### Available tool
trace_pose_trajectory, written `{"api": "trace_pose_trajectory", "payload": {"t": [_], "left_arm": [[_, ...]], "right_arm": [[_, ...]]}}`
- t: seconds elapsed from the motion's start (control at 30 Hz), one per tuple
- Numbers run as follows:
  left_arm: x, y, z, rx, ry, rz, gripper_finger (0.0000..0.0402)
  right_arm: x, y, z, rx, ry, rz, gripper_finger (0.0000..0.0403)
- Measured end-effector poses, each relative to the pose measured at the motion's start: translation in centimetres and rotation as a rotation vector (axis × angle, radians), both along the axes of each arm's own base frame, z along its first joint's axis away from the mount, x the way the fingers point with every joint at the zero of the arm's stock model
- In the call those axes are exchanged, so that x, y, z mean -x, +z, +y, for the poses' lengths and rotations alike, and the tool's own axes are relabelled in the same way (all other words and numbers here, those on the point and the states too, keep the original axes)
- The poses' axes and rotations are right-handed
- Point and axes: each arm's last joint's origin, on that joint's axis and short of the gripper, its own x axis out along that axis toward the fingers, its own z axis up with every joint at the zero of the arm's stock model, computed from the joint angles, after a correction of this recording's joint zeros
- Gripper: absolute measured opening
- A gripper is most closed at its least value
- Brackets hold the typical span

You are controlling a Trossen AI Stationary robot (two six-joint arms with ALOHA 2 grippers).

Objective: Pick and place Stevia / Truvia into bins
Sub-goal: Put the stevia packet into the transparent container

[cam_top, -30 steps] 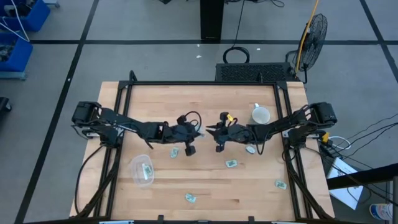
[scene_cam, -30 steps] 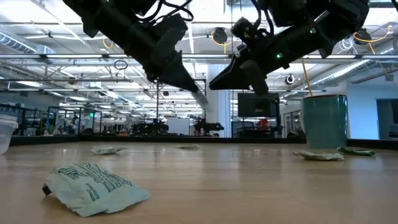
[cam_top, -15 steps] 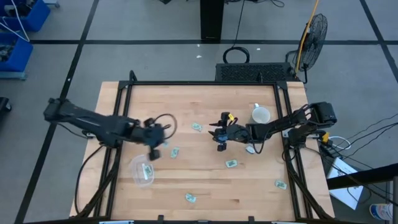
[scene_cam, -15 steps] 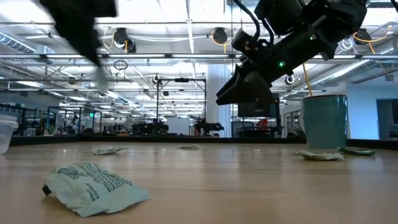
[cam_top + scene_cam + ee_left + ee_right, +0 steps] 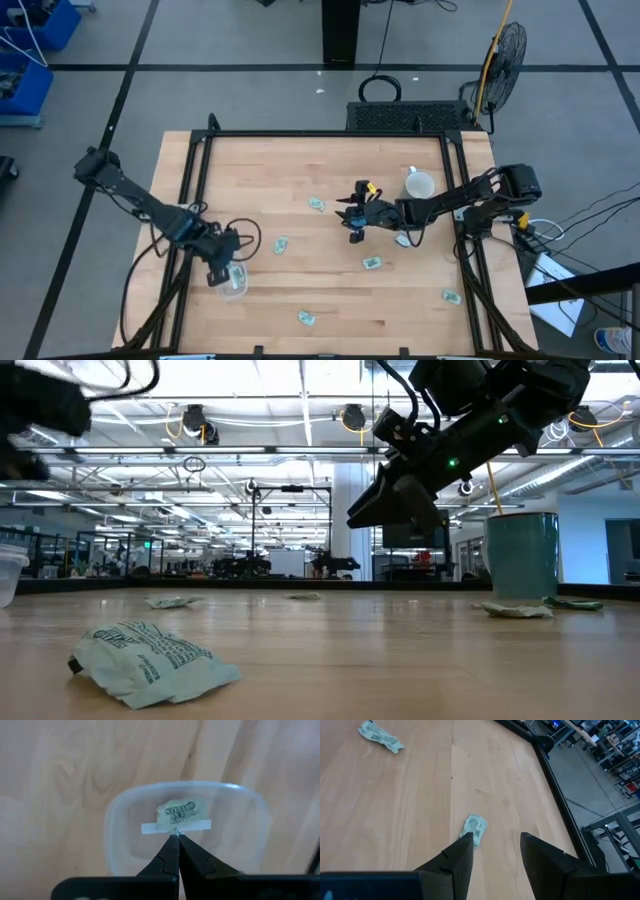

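Left gripper (image 5: 176, 836): my fingers pinch pale green-white paper sachet (image 5: 176, 826) over clear round plastic tub (image 5: 116, 820), table's near left. Right gripper (image 5: 495, 845): spread, mid-table.

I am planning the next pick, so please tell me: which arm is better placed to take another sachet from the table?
Right, probably. The right gripper is open above mid-table, with a sachet just ahead of it. The left gripper is busy: shut on a packet over the clear tub.
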Motion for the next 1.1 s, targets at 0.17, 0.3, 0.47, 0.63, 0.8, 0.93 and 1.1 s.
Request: {"api": "trace_pose_trajectory", "payload": {"t": [0.17, 0.3, 0.47, 0.63, 0.8, 0.93, 1.1], "left_arm": [[0.6, -2.8, 0.6, -0.004, 0.143, 0.072, 0.0015], [0.7, -3.4, 1.0, 0.014, 0.254, 0.114, 0.0042], [0.7, -3.3, 1.0, 0.031, 0.250, 0.120, 0.0067], [0.7, -3.3, 0.8, 0.091, 0.215, 0.161, 0.0077], [0.0, -2.2, 0.8, 0.151, 0.218, 0.151, 0.0078], [-1.0, -0.6, 0.9, 0.152, 0.190, 0.070, 0.0078], [-2.5, 2.2, 1.1, 0.148, 0.174, -0.059, 0.0078]], "right_arm": [[0.0, 0.1, -0.1, -0.001, -0.004, -0.008, 0.0157], [0.0, 0.1, -0.4, 0.003, -0.011, -0.006, 0.0157], [-0.1, 0.1, -0.8, 0.005, -0.020, -0.004, 0.0158], [-0.1, 0.0, -1.2, -0.023, 0.010, -0.004, 0.0158], [-0.3, 0.1, -1.4, -0.093, 0.108, -0.024, 0.0158], [-0.4, 0.3, -1.4, -0.099, 0.119, -0.042, 0.0158], [-0.6, 0.4, -1.3, -0.193, 0.175, -0.085, 0.0158]]}}
